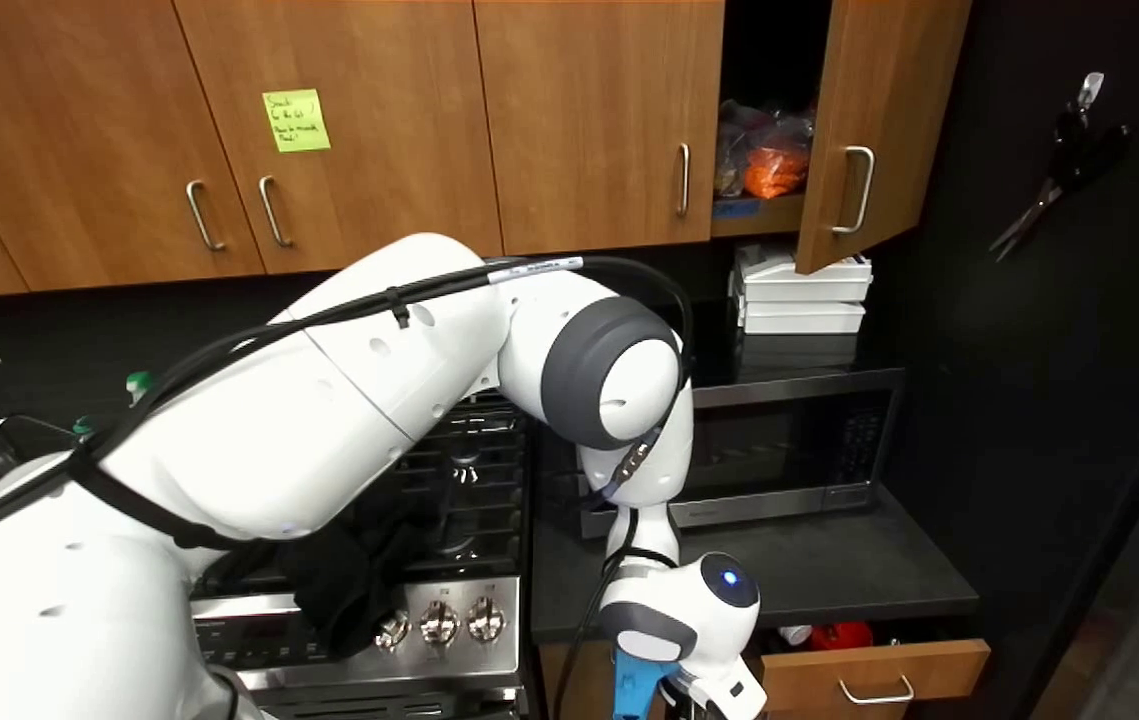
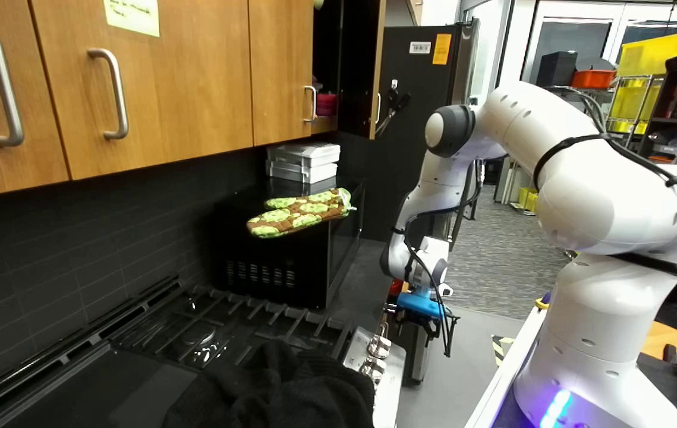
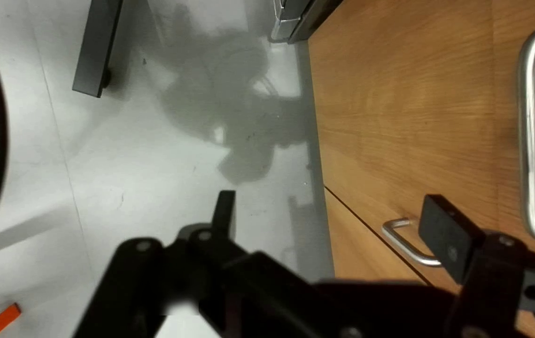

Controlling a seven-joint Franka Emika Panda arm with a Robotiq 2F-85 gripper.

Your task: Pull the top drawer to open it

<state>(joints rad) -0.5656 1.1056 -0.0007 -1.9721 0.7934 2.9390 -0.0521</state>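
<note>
A wooden top drawer [image 1: 944,665] under the counter stands pulled out in an exterior view, with a red item [image 1: 841,636] inside and a metal bar handle [image 1: 877,692] on its front. My gripper [image 3: 330,211] is open in the wrist view, with nothing between its fingers. A large metal handle [image 3: 530,136] on a wooden front shows at the right edge, outside the right finger. I cannot tell whether it belongs to the open drawer. A lower handle [image 3: 408,246] lies farther down, partly behind the right finger. My gripper also shows in an exterior view [image 2: 424,324], in front of the cabinets.
The stove [image 1: 449,480] with its knobs stands beside the drawers. A microwave [image 1: 779,440] sits on the counter above. An upper cabinet door [image 1: 884,130] hangs open. A dark wall panel [image 1: 1059,400] bounds the drawer side. A black cloth [image 2: 279,386] lies over the stove.
</note>
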